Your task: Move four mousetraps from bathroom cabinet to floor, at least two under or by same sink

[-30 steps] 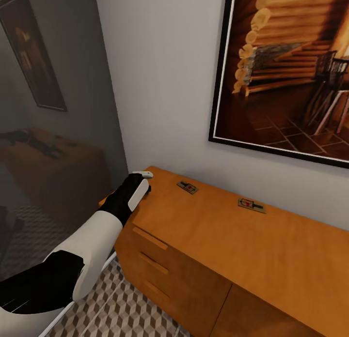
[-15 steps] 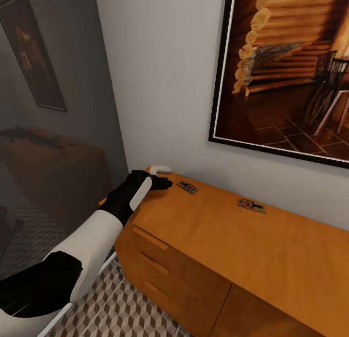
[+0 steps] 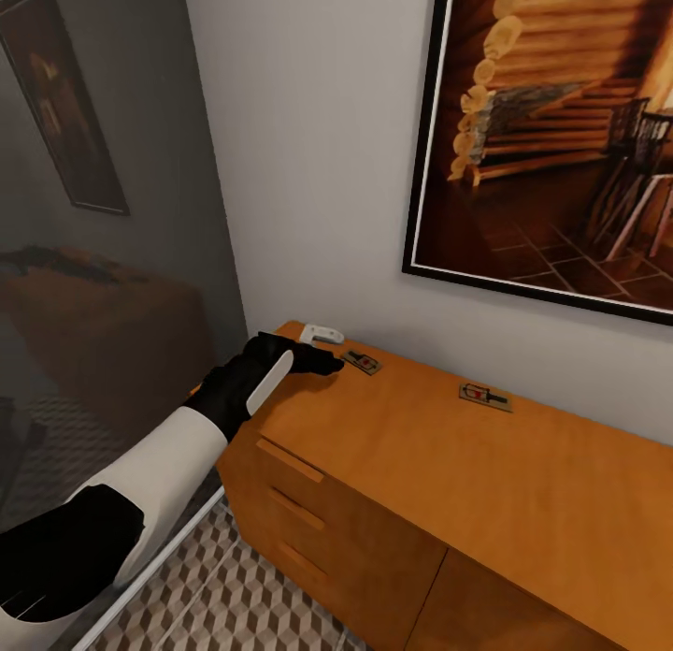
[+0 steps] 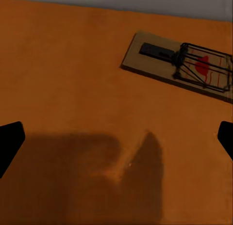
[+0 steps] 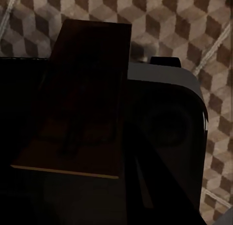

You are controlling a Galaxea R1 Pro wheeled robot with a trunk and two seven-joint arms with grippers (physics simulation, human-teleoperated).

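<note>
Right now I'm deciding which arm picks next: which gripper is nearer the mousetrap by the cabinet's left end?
Left. The left gripper hovers beside that mousetrap; the right gripper hangs over the tiled floor.

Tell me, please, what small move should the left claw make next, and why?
Probably ease forward and right over the nearer mousetrap. The left claw is open, just short of it above the cabinet, and the trap lies ahead and to the right.
</note>
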